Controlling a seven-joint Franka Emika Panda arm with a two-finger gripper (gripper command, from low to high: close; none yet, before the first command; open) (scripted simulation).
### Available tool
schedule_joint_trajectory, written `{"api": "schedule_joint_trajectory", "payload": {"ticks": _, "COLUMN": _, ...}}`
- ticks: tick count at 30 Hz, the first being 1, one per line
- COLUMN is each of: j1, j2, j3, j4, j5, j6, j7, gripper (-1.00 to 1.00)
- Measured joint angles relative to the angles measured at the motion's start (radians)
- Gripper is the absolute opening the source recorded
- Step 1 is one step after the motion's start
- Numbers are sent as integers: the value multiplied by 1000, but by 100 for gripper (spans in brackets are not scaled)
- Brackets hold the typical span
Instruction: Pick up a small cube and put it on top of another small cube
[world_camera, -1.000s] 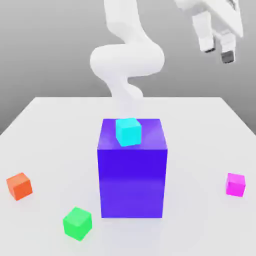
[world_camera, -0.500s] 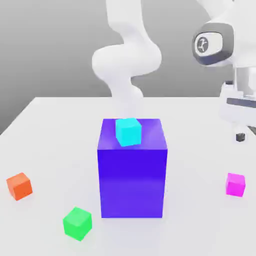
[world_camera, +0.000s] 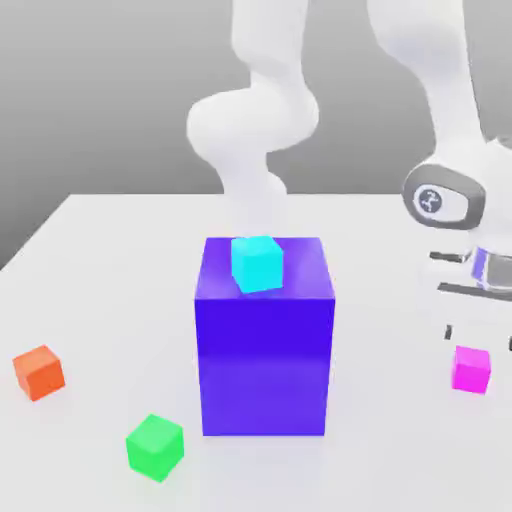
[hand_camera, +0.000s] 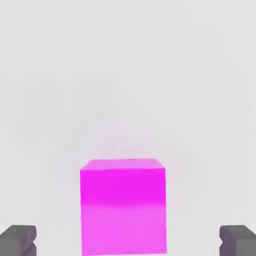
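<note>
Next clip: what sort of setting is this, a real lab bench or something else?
Probably a simulated tabletop, not a real bench: a bare white table against a flat grey backdrop, plain flat-coloured cubes like the magenta cube and big blue block, and a white arm's gripper open above the magenta one.

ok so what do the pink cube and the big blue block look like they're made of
The small magenta cube looks like smooth plastic, evenly coloured, with a soft band of sheen across its face. The big blue block looks similar, slightly glossy: the cyan cube reflects faintly on its top. Both are simulator renders, so the material stays open.
</note>
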Motion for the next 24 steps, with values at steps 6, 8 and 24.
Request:
{"api": "schedule_joint_trajectory", "payload": {"ticks": 6, "j1": 25, "j2": 64, "j3": -29, "j4": 13, "j5": -19, "j6": 49, "j7": 14, "gripper": -100}}
{"api": "schedule_joint_trajectory", "payload": {"ticks": 8, "j1": 30, "j2": 78, "j3": -35, "j4": 15, "j5": -23, "j6": 60, "j7": 16, "gripper": -100}}
{"api": "schedule_joint_trajectory", "payload": {"ticks": 24, "j1": -128, "j2": -450, "j3": -60, "j4": 0, "j5": -176, "j6": -333, "j7": -75, "gripper": -100}}
